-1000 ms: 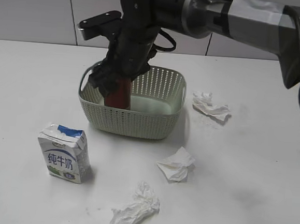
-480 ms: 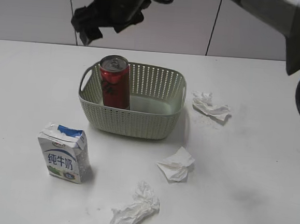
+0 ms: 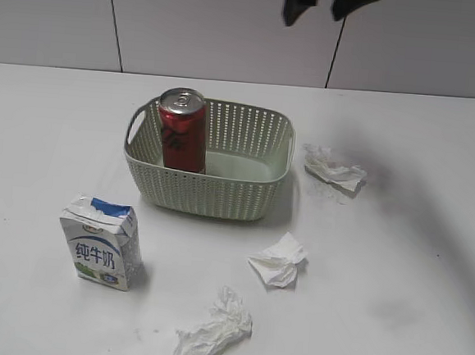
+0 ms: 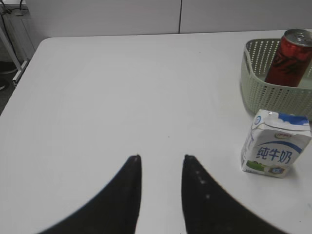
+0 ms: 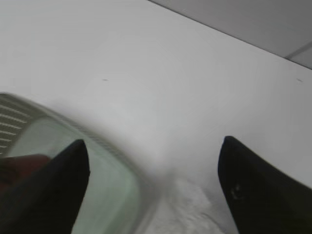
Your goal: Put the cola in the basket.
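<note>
The cola [image 3: 183, 130], a slim red can with a silver top, stands upright in the left end of the pale green basket [image 3: 220, 194]. Both also show in the left wrist view, the can [image 4: 289, 57] inside the basket [image 4: 259, 87] at the far right. My right gripper [image 3: 321, 3] is open and empty, high above the table at the top edge, right of the basket. Its blurred wrist view shows its open jaws [image 5: 153, 146] over the basket's edge [image 5: 117, 161]. My left gripper [image 4: 161, 158] is open and empty over bare table, left of the carton.
A white-and-blue milk carton [image 3: 101, 242] stands in front of the basket on the left; it also shows in the left wrist view [image 4: 274, 149]. Crumpled tissues lie right of the basket [image 3: 333, 168], in front of it [image 3: 280, 261] and near the front edge [image 3: 213, 327].
My right gripper let go of the cola, left it standing in the basket, then rose and swung right to the top of the view. The can and basket stayed put.
</note>
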Robot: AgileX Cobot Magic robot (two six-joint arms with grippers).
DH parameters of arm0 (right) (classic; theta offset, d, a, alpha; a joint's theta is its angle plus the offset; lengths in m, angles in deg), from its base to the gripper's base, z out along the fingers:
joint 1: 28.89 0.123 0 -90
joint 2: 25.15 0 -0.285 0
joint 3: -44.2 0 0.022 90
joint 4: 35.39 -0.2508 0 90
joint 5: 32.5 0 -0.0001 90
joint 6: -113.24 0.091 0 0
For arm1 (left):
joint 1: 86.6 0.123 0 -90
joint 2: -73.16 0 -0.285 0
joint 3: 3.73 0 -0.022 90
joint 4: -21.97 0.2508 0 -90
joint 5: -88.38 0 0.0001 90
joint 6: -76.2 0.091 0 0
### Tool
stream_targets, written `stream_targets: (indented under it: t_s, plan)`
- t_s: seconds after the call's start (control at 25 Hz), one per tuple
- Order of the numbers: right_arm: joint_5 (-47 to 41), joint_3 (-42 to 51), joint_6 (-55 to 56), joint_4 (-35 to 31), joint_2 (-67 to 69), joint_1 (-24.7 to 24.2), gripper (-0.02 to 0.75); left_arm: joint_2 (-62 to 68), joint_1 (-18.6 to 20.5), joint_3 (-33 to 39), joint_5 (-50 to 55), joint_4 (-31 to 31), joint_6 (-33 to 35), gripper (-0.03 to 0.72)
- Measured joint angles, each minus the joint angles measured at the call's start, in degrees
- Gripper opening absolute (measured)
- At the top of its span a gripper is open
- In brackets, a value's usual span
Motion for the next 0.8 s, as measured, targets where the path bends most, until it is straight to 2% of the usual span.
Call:
stream_targets:
  t_s: [0.16,0.36,0.6,0.8]
  plan:
    - [-0.7,0.2,0.4,-1.1,-0.4,-9.7,0.597,0.0,0.0,0.0,0.0,0.0,0.0,0.228]
    - [-0.8,4.5,0.5,-1.9,-4.3,-18.2,0.592,0.0,0.0,0.0,0.0,0.0,0.0,0.228]
    - [-0.8,18.0,-1.3,-2.4,-16.1,-20.6,0.592,0.0,0.0,0.0,0.0,0.0,0.0,0.228]
    - [-0.8,36.6,-4.7,-2.7,-29.3,-20.6,0.59,0.0,0.0,0.0,0.0,0.0,0.0,0.228]
